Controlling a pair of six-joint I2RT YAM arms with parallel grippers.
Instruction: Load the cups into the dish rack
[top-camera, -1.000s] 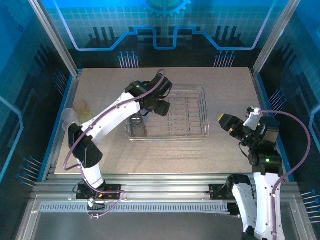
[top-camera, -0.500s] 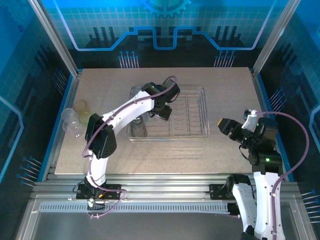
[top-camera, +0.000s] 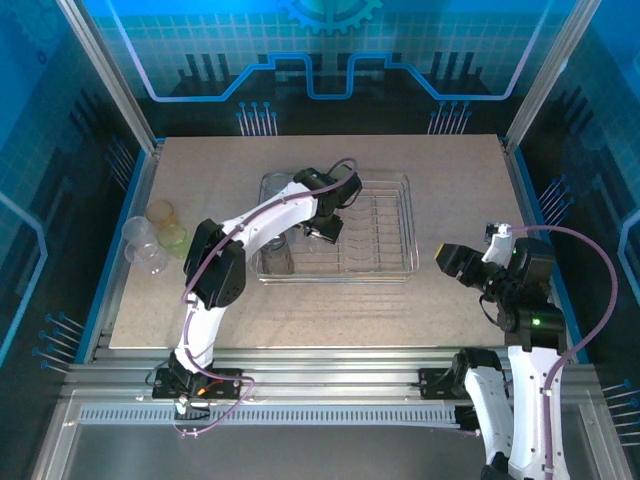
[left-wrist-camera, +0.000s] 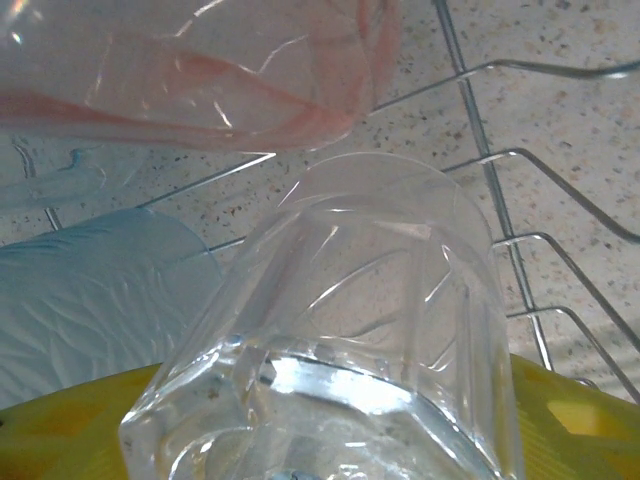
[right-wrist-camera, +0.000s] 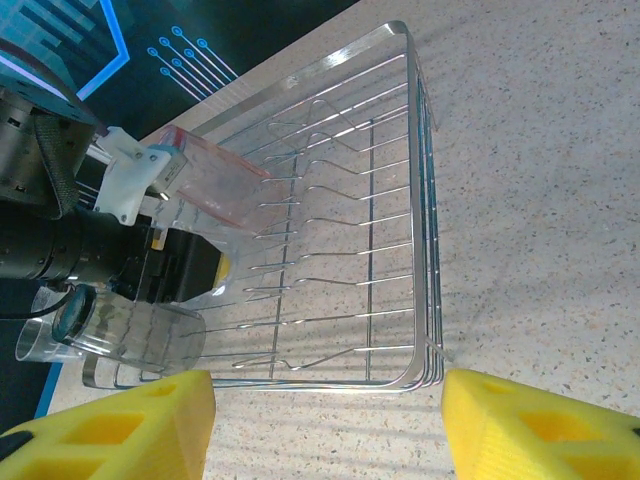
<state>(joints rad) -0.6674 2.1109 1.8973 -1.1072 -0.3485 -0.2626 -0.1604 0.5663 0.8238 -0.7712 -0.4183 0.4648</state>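
Left gripper (top-camera: 325, 222): clasps the clear cup (left-wrist-camera: 370, 300) over the dish rack's (right-wrist-camera: 425, 200) left end.
Right gripper (right-wrist-camera: 325, 425): jaws apart, empty, right of the dish rack.
Risk: if you lower it carelessly, you may knock the pink cup (left-wrist-camera: 200, 80) or blue cup (left-wrist-camera: 90, 290) inside the dish rack; a tilted release could topple yours.

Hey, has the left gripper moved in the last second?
Yes. The left gripper, holding a clear cup, has moved down over the dish rack's left end.
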